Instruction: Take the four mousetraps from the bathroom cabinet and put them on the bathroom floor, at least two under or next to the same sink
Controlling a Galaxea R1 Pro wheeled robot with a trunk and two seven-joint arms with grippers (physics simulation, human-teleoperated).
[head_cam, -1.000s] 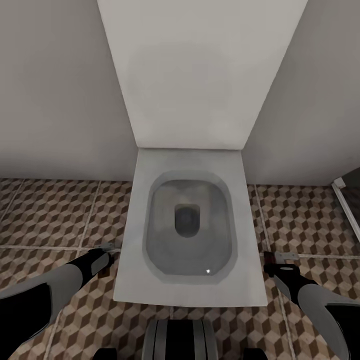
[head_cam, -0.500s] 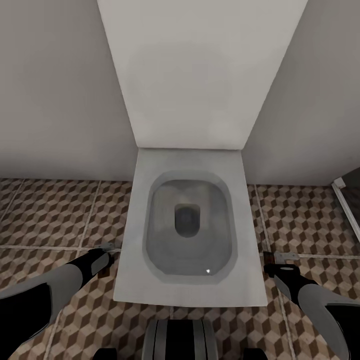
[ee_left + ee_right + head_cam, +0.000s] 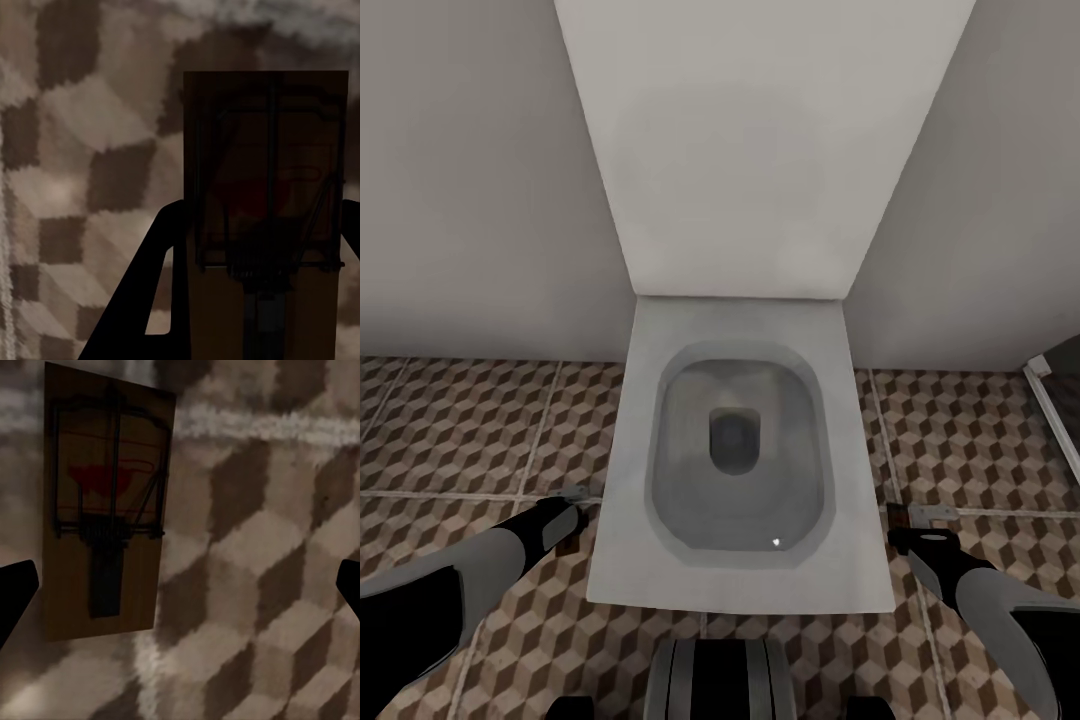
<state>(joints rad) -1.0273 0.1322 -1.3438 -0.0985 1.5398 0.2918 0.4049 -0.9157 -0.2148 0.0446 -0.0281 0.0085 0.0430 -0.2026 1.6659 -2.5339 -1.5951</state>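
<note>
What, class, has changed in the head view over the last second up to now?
Nothing visibly changed: the left gripper and right gripper hang beside the toilet, over the bathroom floor.

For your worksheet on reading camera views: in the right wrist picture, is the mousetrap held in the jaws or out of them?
Out. The mousetrap lies flat on the patterned floor, with the jaws spread wide at either edge, touching nothing.

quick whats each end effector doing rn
Left end effector: closed on a tan rectangular wooden mousetrap.
Right end effector: open, holding nothing; another tan wooden mousetrap lies on the cube-patterned tiled floor.
</note>
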